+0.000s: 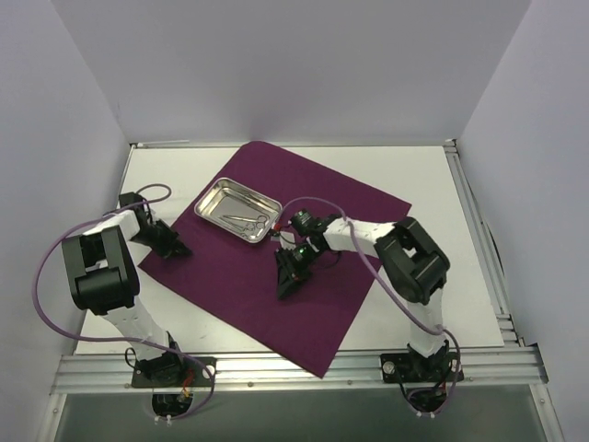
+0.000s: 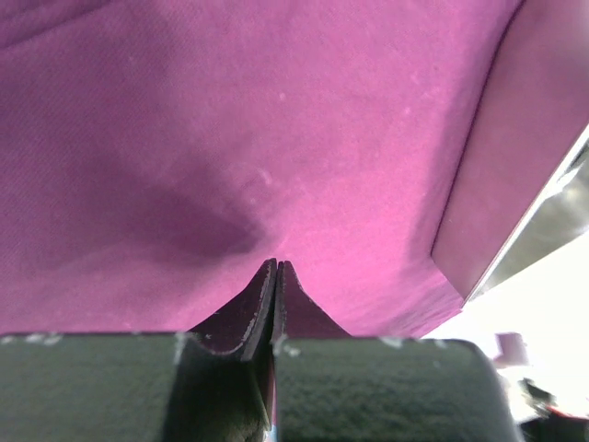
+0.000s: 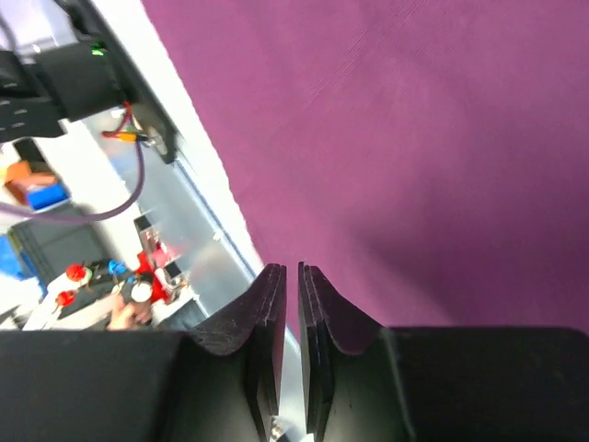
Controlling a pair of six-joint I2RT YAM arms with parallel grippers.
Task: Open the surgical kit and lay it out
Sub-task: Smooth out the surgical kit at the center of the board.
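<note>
The magenta-purple cloth wrap (image 1: 239,285) lies spread flat as a diamond on the table. On its upper left part sits the steel tray (image 1: 208,197), with thin ring-handled instruments (image 1: 247,219) inside. My left gripper (image 1: 181,250) rests at the cloth's left edge, shut with nothing between its fingers. Its wrist view shows the left gripper (image 2: 277,263) low over the cloth (image 2: 276,120), with the tray's side (image 2: 552,221) at the right. My right gripper (image 1: 285,293) hovers over the cloth's middle. In the right wrist view the right gripper (image 3: 292,269) is open by a narrow slit and empty, above the cloth (image 3: 442,138).
White tabletop (image 1: 423,175) surrounds the cloth, with white walls on three sides. An aluminium frame rail (image 1: 294,368) runs along the near edge, and the cloth's near corner reaches it. The right wrist view shows the rail (image 3: 207,230) and cables beyond.
</note>
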